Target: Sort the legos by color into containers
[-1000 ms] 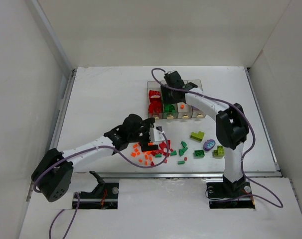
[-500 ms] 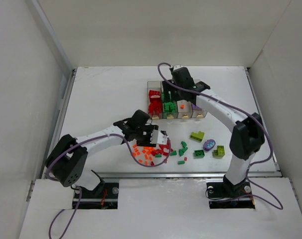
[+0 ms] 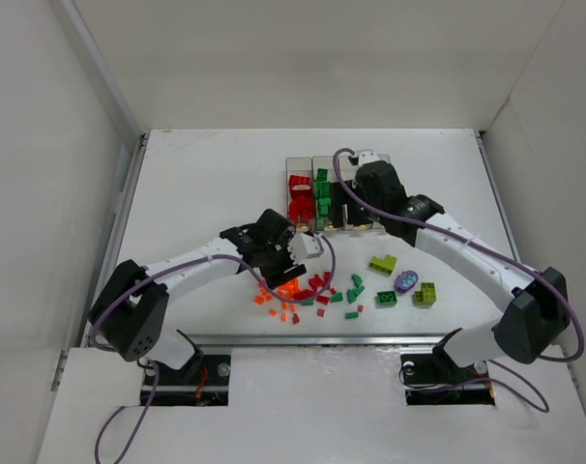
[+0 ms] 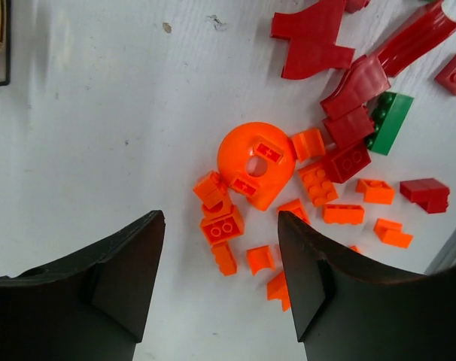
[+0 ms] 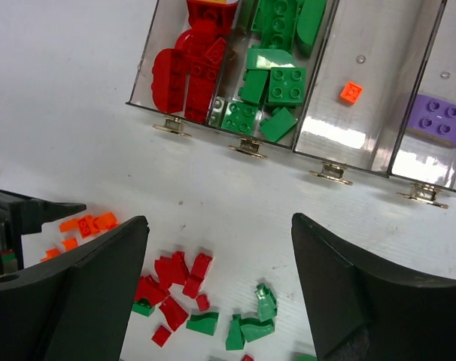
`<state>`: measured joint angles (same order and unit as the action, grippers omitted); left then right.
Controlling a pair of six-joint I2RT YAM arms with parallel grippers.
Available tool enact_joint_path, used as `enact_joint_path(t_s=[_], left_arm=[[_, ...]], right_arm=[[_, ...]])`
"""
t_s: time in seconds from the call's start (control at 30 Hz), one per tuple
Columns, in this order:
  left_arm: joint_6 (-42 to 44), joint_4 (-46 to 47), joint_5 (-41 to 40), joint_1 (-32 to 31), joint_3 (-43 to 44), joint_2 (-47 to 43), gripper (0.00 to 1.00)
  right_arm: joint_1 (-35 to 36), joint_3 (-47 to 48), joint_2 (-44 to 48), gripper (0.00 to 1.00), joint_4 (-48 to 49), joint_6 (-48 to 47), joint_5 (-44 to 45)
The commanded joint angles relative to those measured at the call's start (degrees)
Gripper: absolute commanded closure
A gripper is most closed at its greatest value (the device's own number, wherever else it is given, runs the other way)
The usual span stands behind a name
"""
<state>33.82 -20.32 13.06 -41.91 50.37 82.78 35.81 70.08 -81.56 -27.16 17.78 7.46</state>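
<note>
The left gripper (image 4: 220, 226) hangs low over the white table (image 3: 196, 184). Its two dark fingers (image 4: 123, 278) are spread apart and nothing is pinched between them. On the table under the gap and just beyond it lies a group of small orange bricks (image 4: 318, 183), gathered around a round orange piece (image 4: 254, 162) that has a hole in its middle. Touching this group on the far side are several red pieces (image 4: 348, 120), and one green brick (image 4: 390, 124) lies against them.

The right gripper (image 5: 219, 222) is above the table just in front of the four clear bins (image 5: 341, 128), with its jaws wide open and empty. The bins stand side by side, each with a brass-coloured knob (image 5: 245, 145) at the near end. In the right wrist view, from left to right, the first bin holds red bricks (image 5: 186, 71) and the second holds green bricks (image 5: 277, 83). The third has only one tiny orange brick (image 5: 351, 91), and the fourth has a purple brick (image 5: 436, 116).

More loose legos wait on the table between the arms (mostly red and green ones) (image 5: 183, 274). In the top view, to the right of them, lie a lime-yellow piece (image 3: 382, 262), a purple oval piece (image 3: 405, 281), a lime brick (image 3: 425, 293) and a dark green brick (image 3: 386, 298), all well apart from the bins.
</note>
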Motion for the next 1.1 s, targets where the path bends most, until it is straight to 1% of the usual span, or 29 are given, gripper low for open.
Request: enact_joint_path(t_s=[0.0, 0.1, 0.2, 0.33, 0.43, 0.5, 0.57, 0.6, 0.63, 0.7, 0.73, 0.77, 0.87, 0.9, 1.0, 1.03, 1.07], left_arm=[[-7.7, -2.3, 1.6, 0.2, 1.9, 1.6, 0.41], [-10.0, -2.5, 1.6, 0.2, 3.6, 4.9, 0.41], [-10.0, -3.9, 1.6, 0.2, 3.4, 6.4, 0.43], [-10.0, -2.6, -1.7, 0.2, -0.4, 2.2, 0.43], [-10.0, -2.1, -2.4, 0.2, -2.2, 0.5, 0.43], [-10.0, -2.1, -3.3, 0.2, -2.7, 0.5, 0.43], [-10.7, -1.0, -4.8, 0.2, -2.7, 0.5, 0.43], [-10.7, -1.0, -4.8, 0.2, -2.7, 0.5, 0.45], [-11.3, -0.4, -5.7, 0.2, -2.7, 0.5, 0.46], [-12.1, -0.4, -7.5, 0.2, -2.7, 1.1, 0.49], [-13.0, -0.4, -8.0, 0.2, -2.7, 1.8, 0.53], [-13.5, -0.4, -8.0, 0.2, -2.2, 1.9, 0.53], [-14.0, -0.4, -8.0, 0.2, -1.6, 2.5, 0.53], [-14.0, -0.4, -8.0, 0.2, -1.1, 2.5, 0.53], [-14.0, -0.4, -8.0, 0.2, -1.1, 3.5, 0.54], [-14.0, -0.4, -7.2, 0.2, -1.1, 3.5, 0.54], [-13.4, -1.0, -6.3, 0.2, -1.1, 3.5, 0.54]], right_arm=[[0.0, -1.1, 1.7, 0.18, 4.5, -0.7, -2.3], [0.0, -2.3, 1.7, 0.18, 4.5, -1.3, -2.3], [0.0, -3.5, 1.7, 0.18, 4.5, -1.3, -2.9], [-0.6, -4.1, 2.7, 0.18, 5.0, -1.3, -3.4], [-0.6, -4.6, 2.7, 0.18, 5.0, -1.3, -2.3], [-1.9, -4.6, 2.7, 0.17, 5.0, 0.1, -1.5], [-5.4, -4.6, 2.7, 0.17, 5.0, 0.6, -2.0], [-6.9, -4.6, 2.7, 0.17, 5.8, 0.6, -2.6], [-9.9, -3.9, 2.2, 0.17, 6.5, 0.6, -2.6], [-13.0, -1.2, -0.3, 0.2, 6.5, -0.4, -3.2], [-14.3, 0.3, -1.5, 0.23, 5.8, -1.2, -4.1], [-15.6, 3.3, -4.3, 0.24, 5.8, -2.2, -4.1], [-15.6, 7.5, -9.1, 0.24, 4.7, -6.0, -4.1], [-15.6, 9.5, -12.3, 0.24, 4.7, -6.6, -4.1], [-15.6, 11.9, -16.5, 0.25, 5.2, -7.3, -2.5], [-15.6, 11.9, -19.0, 0.28, 5.7, -7.3, -1.8], [-15.6, 12.9, -20.1, 0.34, 5.7, -7.3, -0.8]])
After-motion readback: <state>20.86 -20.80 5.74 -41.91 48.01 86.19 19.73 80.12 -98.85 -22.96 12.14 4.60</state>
